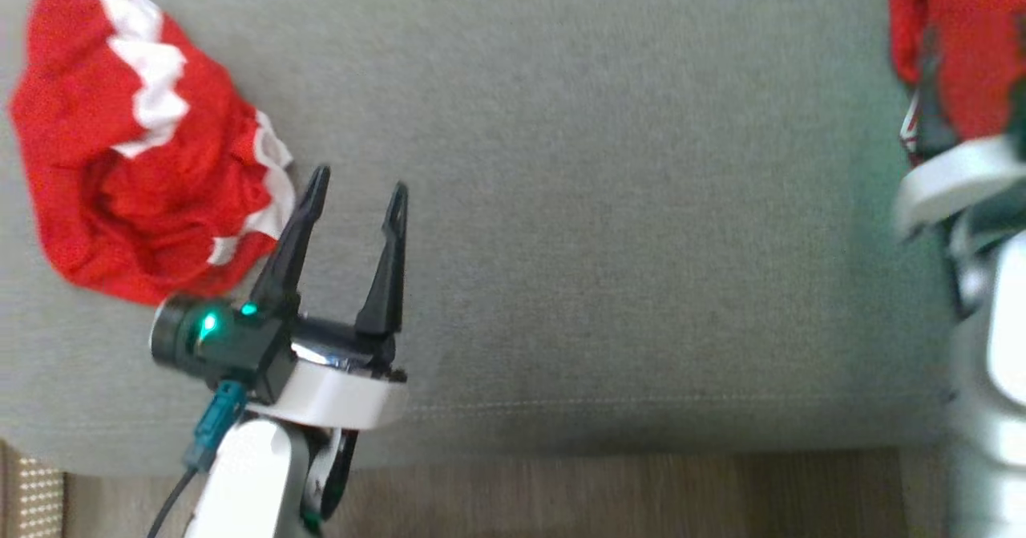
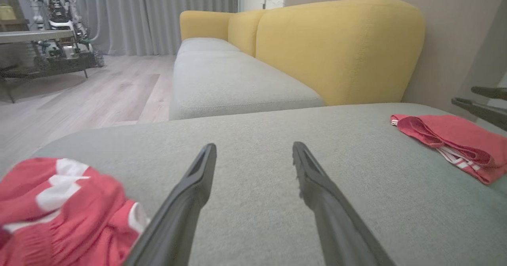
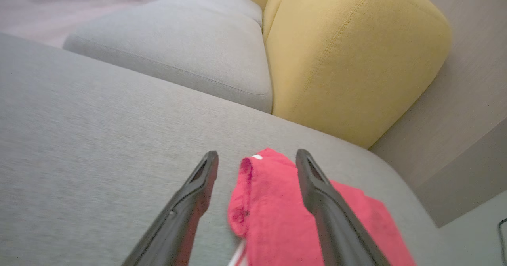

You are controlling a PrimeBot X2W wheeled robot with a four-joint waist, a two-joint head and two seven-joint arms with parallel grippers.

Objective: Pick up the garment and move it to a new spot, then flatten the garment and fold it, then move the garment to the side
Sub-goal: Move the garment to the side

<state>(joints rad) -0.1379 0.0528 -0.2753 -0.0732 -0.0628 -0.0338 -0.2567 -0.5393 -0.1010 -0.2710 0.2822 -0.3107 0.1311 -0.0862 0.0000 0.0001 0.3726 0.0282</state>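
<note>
A folded red garment (image 1: 962, 49) with thin white stripes lies at the right end of the grey sofa cushion (image 1: 609, 201). It also shows in the left wrist view (image 2: 447, 139) and in the right wrist view (image 3: 273, 206). My right gripper (image 3: 256, 155) hovers over it, open, its fingers straddling the cloth without gripping it. In the head view this arm is blurred, with one dark finger (image 1: 930, 97) against the red cloth. My left gripper (image 1: 357, 185) (image 2: 254, 147) is open and empty over the cushion's left part.
A crumpled red and white garment (image 1: 136, 145) (image 2: 59, 210) lies just left of my left gripper. The cushion's front edge and wooden floor (image 1: 641, 498) are near. Yellow backrests (image 3: 348, 60) and more grey seats (image 2: 229, 79) stand beyond.
</note>
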